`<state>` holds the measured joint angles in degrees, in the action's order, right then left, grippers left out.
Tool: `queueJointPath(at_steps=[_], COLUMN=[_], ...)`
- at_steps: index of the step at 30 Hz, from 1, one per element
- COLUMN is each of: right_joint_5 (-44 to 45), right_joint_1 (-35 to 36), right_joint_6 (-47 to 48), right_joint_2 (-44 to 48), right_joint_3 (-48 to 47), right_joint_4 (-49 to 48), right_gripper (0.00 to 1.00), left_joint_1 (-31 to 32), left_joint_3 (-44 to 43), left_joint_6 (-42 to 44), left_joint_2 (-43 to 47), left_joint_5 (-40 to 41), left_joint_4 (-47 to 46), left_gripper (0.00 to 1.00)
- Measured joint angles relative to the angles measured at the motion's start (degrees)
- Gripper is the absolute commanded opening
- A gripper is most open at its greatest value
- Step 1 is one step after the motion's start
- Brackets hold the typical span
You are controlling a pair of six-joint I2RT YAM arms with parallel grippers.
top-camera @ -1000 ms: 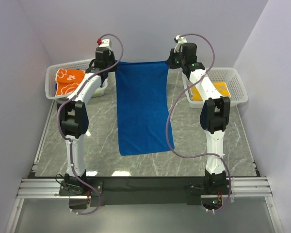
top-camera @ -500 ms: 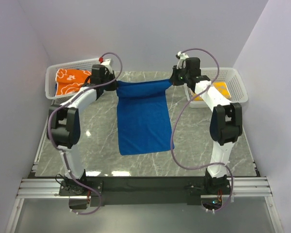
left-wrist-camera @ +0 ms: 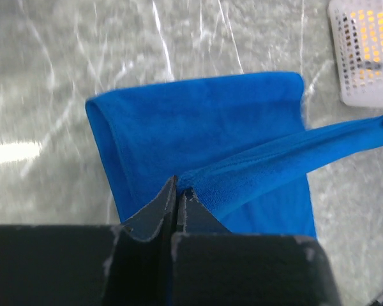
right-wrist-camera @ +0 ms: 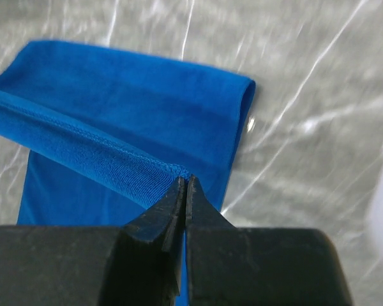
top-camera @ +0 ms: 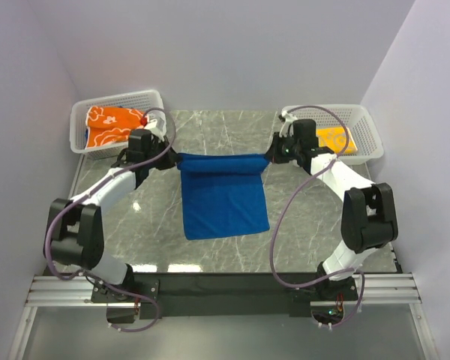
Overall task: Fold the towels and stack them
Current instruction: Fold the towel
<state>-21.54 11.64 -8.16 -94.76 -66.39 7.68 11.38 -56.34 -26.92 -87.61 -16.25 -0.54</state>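
Pinching blue towel hem taut between left gripper and right gripper, both clamped shut, close to white baskets.

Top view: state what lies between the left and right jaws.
The blue towel: its raised edge spans taut from the left jaws to the right jaws, both shut on it, over the marble table. Top view shows it; wrist views agree.
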Motion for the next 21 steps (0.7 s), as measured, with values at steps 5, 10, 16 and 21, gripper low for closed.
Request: queueJointPath(at_steps=[5, 10, 16, 21], right_joint_5=[-1.0, -1.4, -0.5, -0.8], right_joint_1=[0.5, 1.2, 1.2, 1.2], right_joint_6=[-2.6, -5.0, -6.8, -8.8], right_joint_2=[3.6, 6.6, 7.2, 7.3], right_joint_3=[5.9, 10.0, 14.0, 16.7], right_joint_4=[0.0, -1.6, -1.2, -1.3], right_gripper=[0.0, 0.0, 0.0, 0.0], left_joint_1=[0.3, 0.7, 4.2, 6.5], left_joint_3=[4.0, 10.2, 18.8, 24.3], left_joint_6=[-2.3, -5.2, -9.5, -12.8], left_joint_2=[7.0, 12.5, 14.7, 16.7], left_joint_5=[0.1, 0.5, 1.3, 3.3], left_joint_4=[2.1, 2.2, 2.4, 1.8], left_gripper=[0.01, 0.01, 0.01, 0.01])
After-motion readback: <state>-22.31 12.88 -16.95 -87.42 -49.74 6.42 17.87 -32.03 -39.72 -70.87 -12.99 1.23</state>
